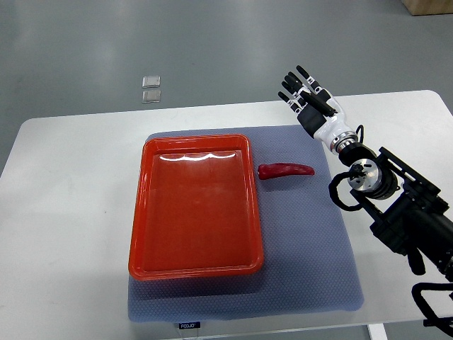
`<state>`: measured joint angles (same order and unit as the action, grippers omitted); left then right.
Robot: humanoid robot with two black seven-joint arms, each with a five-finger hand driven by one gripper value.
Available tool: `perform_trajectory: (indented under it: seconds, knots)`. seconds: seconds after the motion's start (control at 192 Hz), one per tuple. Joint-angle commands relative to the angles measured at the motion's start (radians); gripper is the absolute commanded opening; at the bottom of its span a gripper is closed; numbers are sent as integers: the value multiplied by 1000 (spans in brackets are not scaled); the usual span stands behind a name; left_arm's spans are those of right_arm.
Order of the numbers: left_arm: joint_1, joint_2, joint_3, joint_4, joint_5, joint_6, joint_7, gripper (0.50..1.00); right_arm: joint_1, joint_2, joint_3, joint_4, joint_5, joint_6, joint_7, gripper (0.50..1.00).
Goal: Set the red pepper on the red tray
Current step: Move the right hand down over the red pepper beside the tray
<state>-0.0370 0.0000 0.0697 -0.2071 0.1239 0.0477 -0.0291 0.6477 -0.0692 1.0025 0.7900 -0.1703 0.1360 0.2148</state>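
Bottom of frame: small dark label [189,325] on the near edge of the grey mat [304,269], text too small to read. Mat lies on a white table [64,234] and covers its middle.

Lower right: right arm [403,212] comes in from the right edge, black linkages and a round silver joint, running up and left toward the wrist.

Centre-left: red tray [141,212] sits on the mat, long side running near to far, nothing in it. Glare on its far inner wall.

Just right of the tray's far right corner: pepper [285,171], red, lying flat on the mat, lengthwise across the frame, thick end toward the tray, tip pointing right. Near the tray rim but not touching, not on the tray.

Upper right: right hand [308,99], white wrist, black fingers [293,83] spread and extended toward the far edge of the table, holding nothing. It is farther back than the pepper and to its right, clear of it, over the far edge of the mat and table.

Far, upper left of centre: two small clear square pieces [151,88] on the grey floor [212,49] beyond the table, one above the other. Top right corner: sliver of a brown box [432,7].

Left arm does not show.
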Motion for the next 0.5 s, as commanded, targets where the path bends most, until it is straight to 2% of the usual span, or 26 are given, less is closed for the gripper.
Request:
perform_trajectory:
  seconds: [0.0,0.307,0.405,0.494]
  knots:
    - [0,0,-1,0,-1,0,0,1000,1,-1,1,0,0,-1,0,913]
    - [0,0,-1,0,0,0,-2,1000,47,-21,-33,9,-86,14,-12,913]
    - [0,0,-1,0,0,0,0,1000,89,-93,-127,44,-258,47,-31,913]
    - [0,0,-2,0,0,0,0,1000,184,-184,-306,100,-426,65,-98,913]
